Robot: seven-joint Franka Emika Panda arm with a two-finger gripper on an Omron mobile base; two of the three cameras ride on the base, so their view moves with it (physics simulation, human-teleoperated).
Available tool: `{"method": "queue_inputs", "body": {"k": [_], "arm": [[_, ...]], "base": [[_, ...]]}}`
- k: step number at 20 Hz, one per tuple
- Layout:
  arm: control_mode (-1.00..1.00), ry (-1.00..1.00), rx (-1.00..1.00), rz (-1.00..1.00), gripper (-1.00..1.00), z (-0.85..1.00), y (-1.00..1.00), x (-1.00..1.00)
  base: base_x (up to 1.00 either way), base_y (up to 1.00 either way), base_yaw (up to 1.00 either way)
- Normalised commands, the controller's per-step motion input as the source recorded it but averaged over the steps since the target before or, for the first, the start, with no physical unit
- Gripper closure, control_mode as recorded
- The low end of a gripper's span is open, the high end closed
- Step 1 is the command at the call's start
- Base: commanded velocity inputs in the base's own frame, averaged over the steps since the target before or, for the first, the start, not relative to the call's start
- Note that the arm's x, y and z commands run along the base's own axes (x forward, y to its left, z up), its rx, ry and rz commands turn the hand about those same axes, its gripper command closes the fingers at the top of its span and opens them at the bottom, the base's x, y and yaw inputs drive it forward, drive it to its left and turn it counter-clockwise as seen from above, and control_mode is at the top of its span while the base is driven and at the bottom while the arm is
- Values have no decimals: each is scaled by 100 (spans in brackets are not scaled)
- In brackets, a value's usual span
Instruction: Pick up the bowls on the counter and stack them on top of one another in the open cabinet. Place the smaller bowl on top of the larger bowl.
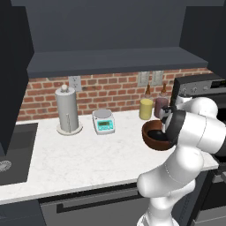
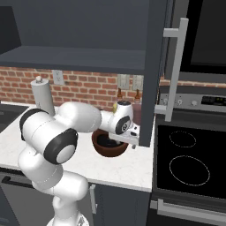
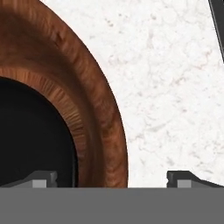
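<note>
My gripper (image 3: 111,177) is wide open over the big brown bowl's (image 3: 94,100) rim, so next I close my fingers on it.

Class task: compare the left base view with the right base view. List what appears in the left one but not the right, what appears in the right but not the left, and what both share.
Left base view alone: a small kitchen scale, a yellow jar, and part of a sink at the left edge.

Right base view alone: a black stove top with ring markings, and a tall cabinet door with a long handle.

Both: the larger bowl on the white counter, the paper towel holder, the brick wall, the open cabinet shelf and the white arm.
</note>
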Motion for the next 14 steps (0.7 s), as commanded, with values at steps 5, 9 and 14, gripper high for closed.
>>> {"method": "queue_inputs", "body": {"k": [5, 9, 14], "arm": [[-100, 0, 0, 1, 100, 0, 0, 0], [-100, 0, 0, 0, 100, 0, 0, 0], [-100, 0, 0, 0, 100, 3, 0, 0]], "base": [[0, 0, 0], [0, 0, 0], [0, 0, 0]]}}
